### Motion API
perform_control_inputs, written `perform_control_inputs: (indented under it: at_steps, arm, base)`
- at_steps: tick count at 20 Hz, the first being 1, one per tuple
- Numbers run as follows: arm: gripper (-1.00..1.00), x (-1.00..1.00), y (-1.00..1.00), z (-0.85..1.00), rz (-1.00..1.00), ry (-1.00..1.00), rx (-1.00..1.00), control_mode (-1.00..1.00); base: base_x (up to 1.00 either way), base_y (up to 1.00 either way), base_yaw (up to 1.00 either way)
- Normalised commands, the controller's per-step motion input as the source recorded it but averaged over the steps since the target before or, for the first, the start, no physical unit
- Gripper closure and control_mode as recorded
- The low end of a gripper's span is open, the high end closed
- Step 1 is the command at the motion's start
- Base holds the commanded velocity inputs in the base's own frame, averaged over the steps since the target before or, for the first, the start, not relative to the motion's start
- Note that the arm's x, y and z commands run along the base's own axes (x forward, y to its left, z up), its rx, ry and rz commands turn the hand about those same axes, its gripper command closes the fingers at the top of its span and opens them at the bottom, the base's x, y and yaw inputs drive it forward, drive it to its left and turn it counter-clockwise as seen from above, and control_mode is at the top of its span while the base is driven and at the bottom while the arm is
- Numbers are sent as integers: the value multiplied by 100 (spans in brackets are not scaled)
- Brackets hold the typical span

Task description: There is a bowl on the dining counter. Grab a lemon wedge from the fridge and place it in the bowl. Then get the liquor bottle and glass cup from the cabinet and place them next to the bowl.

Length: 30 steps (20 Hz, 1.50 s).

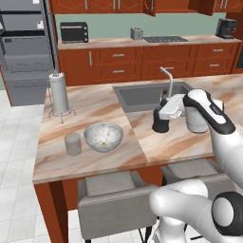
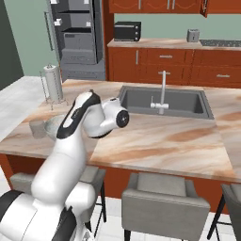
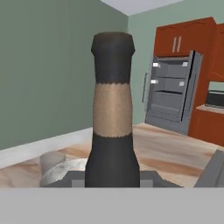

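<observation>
Pincer: gripper is clamped on the liquor bottle, hanging over the dining counter on the sink side of the bowl; the hand view shows the neck rising straight up between the finger tips.
Bottle: dark glass with a tan band round the neck and a dark cap, upright; in the left base view its dark body shows just under the hand, well apart from the bowl, and whether its base touches the counter cannot be told.
Bowl: pale and speckled, near the counter's front edge; a small yellow piece, judged to be the lemon wedge, lies inside it.
Glass cup: glass cup stands just beside the bowl, on the side away from the sink.
Paper towel holder: paper towel holder stands behind the bowl, towards the fridge.
Sink: sink lies beyond the bowl, next to the arm.
Step, judged: carrying the bottle across to set it next to the bowl; lemon and cup look done.
Handling, judged: rigid, heavy for its width, smooth glass, likely slippery and breakable; top-heavy if tipped, so it wants a firm hold on the body below the neck and a level set-down.
</observation>
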Motion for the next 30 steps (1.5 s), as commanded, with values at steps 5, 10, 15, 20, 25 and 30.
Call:
perform_control_inputs:
  at_steps: [5,10,15,20,25,30]
  arm:
    - [100,47,43,-39,0,-8,-1,-100]
    - [100,69,16,-51,0,4,-3,-100]
    - [100,54,4,-46,4,8,-2,-100]
    - [100,36,7,-26,4,2,0,-100]
    - [100,29,6,-10,5,0,0,-100]
    - [100,28,1,-17,5,0,0,-100]
  base:
    - [0,0,0]
    - [0,0,0]
    - [0,0,0]
    - [0,0,0]
    - [0,0,0]
    - [0,0,0]
